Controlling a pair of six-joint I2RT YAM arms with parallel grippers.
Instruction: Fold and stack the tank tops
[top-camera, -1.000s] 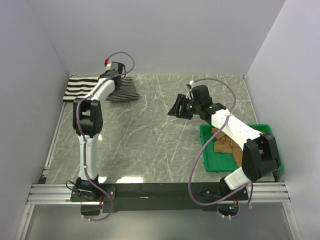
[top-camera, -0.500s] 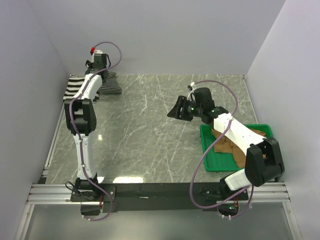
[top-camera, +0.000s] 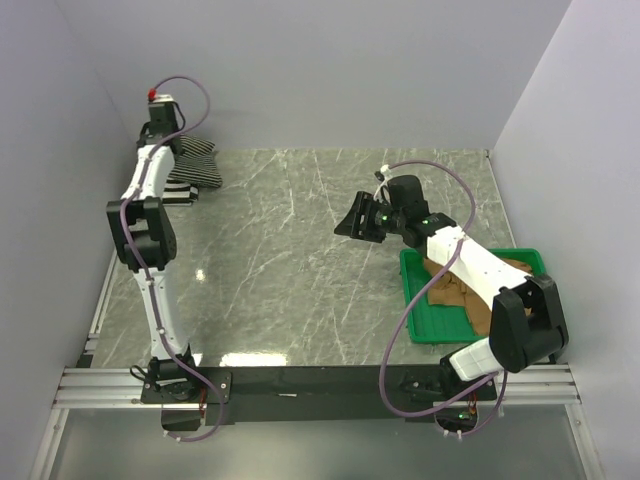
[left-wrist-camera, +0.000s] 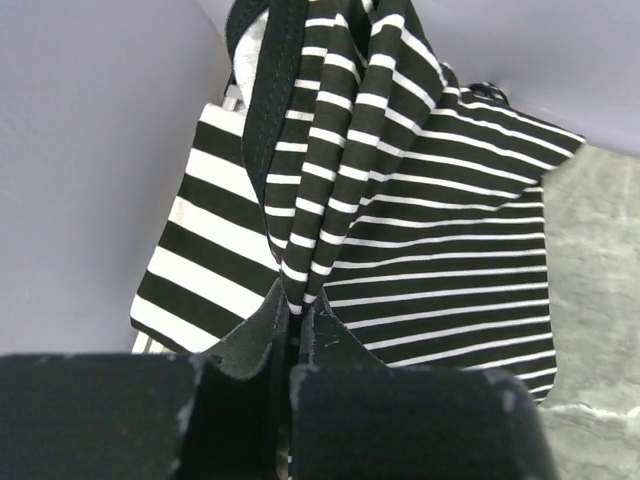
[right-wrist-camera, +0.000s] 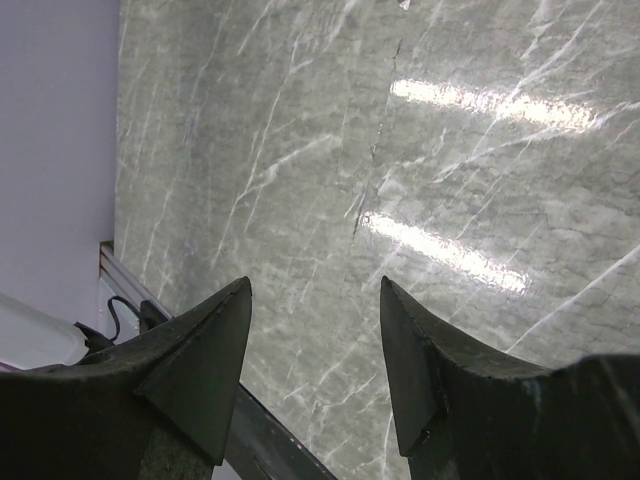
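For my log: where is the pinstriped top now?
Top view, far left corner: it hangs from the left pincer, partly over the wide-striped top near the wall. Pinstriped top.

Three tank tops (left-wrist-camera: 430, 230) (left-wrist-camera: 190, 250) (top-camera: 452, 292), one green tray (top-camera: 425, 330), two robot arms (top-camera: 150, 285) (top-camera: 470, 262)

Table (top-camera: 300, 250): glossy marble-look, strong light glare. Pinstripe top (left-wrist-camera: 430, 230), wide-stripe top (left-wrist-camera: 200, 250): soft matt cloth. Tray (top-camera: 425, 325): smooth green plastic. Left gripper (left-wrist-camera: 290, 320): matt black, scuffed.
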